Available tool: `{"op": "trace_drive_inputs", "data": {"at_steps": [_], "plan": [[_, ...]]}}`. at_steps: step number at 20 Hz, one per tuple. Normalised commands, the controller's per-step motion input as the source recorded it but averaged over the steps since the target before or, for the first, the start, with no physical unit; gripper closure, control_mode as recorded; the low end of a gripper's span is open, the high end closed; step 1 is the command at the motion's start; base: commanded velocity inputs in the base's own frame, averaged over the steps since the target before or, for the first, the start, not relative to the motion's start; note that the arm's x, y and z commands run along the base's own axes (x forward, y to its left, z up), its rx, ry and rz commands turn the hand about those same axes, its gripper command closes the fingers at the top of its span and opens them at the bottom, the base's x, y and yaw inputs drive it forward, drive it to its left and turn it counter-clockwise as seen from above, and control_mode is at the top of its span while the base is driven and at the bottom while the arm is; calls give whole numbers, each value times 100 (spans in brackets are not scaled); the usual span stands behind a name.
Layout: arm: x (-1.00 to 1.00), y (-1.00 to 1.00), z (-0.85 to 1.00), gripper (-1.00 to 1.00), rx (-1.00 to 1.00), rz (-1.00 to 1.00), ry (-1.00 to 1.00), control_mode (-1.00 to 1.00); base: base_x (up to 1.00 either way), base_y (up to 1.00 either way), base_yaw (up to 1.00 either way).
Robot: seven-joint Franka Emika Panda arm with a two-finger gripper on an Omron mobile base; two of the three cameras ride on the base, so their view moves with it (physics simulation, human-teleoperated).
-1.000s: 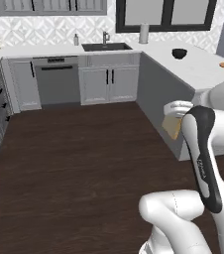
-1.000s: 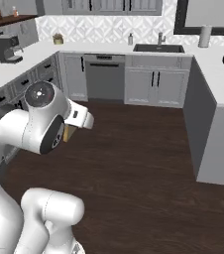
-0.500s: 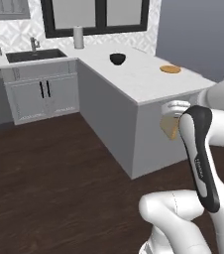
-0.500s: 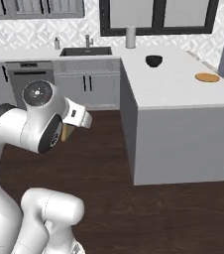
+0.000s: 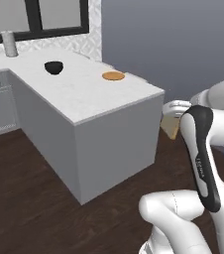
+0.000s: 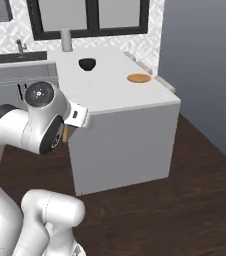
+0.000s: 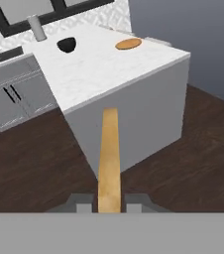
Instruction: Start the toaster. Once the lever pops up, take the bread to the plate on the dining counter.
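A simulated kitchen with a dark wood floor [image 7: 203,149] surrounds the dining counter [image 7: 114,69], a white marble-look slab on a grey base that stands in front of the robot. Dark-framed windows [image 6: 92,17] sit in the tiled wall behind it.

The bread [image 7: 109,158] is clamped edge-on between the jaws of the gripper [image 7: 109,207], which are closed on the slice; in the hand view it rises as a narrow tan strip from between the two finger tips. In the left base view only a tan corner of it shows beside the arm, and it hangs in the air off the near end of the counter, not touching it.

The plate [image 5: 113,76] lies flat near the far right edge of the slab, well apart from the bread, with nothing on it. A black bowl [image 5: 54,67] stands further back on the same slab; its contents cannot be made out. Beyond the bowl, near the window, stands a grey upright cylinder [image 6: 65,39]. To the left, a sink [image 6: 17,57] is set into the countertop above grey cabinets [image 7: 15,96].
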Motion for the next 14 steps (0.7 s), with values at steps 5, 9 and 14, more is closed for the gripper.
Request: {"op": "trace_drive_inputs", "data": {"at_steps": [5,9,14], "plan": [[0,0,0,100,0,0,0,100,88,-72,-30],[0,0,0,100,0,0,0,100,94,-65,-22],[0,0,0,100,0,0,0,100,100,-67,-21]]}}
